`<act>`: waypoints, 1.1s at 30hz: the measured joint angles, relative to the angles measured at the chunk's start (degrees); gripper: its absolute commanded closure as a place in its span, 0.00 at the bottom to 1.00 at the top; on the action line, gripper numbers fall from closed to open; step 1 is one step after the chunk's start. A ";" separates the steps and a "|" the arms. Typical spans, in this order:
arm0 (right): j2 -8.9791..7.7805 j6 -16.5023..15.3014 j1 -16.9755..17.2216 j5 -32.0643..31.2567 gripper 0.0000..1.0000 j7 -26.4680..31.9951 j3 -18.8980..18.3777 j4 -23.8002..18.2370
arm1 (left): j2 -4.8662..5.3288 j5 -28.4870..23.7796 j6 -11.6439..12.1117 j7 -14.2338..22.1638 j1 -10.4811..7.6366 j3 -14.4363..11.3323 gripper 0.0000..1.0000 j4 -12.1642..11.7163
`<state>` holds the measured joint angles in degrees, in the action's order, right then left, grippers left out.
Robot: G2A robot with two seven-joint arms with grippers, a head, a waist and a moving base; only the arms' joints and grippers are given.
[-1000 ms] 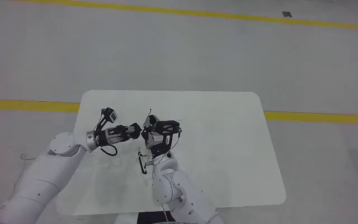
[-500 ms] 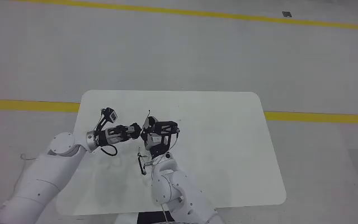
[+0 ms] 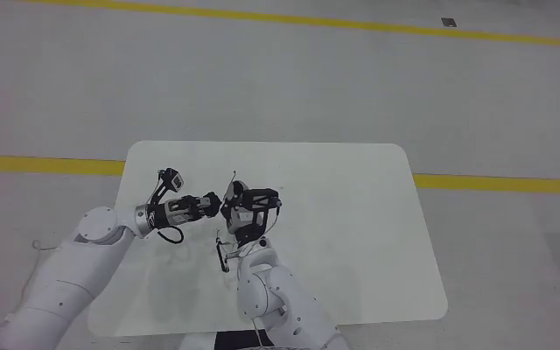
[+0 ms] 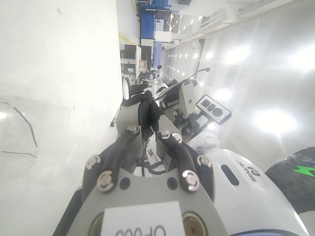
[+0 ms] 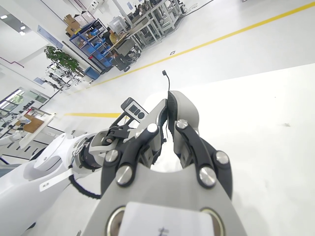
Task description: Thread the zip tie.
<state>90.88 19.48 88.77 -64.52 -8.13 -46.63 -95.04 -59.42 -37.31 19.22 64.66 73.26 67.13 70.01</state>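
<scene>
Threading looks underway: right gripper (image 5: 168,104) and left gripper (image 4: 145,114) both clamped on thin black plastic zip tie (image 5: 168,84); next needs tail-to-head alignment.

Top cam looked down on the whole table (image 3: 350,175), wrist cams hugged the left gripper (image 4: 147,101) facing 3 o'clock and the right gripper (image 5: 169,98) facing 12, all sharing their meeting spot.

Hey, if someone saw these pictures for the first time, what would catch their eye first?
The left gripper and right gripper meet tip to tip above the white table's left half. The right one pinches a thin black zip tie, its head poking out past the fingertips.
</scene>
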 measured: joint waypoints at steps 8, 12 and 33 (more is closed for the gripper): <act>-0.27 -0.41 -0.13 0.40 1.00 0.19 0.42 -0.23 | 0.00 0.00 0.00 0.00 0.00 0.00 1.00 0.00; -0.36 -0.23 -0.27 0.42 1.00 0.52 0.71 -0.09 | 0.00 0.00 0.00 0.00 0.00 0.00 1.00 0.00; -0.28 0.00 0.30 -0.92 1.00 0.58 -0.02 -0.63 | 0.00 0.00 0.00 0.00 0.00 0.00 1.00 0.00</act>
<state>90.59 19.48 89.07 -65.44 -7.55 -46.65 -95.67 -59.42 -37.31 19.22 64.66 73.26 67.13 70.01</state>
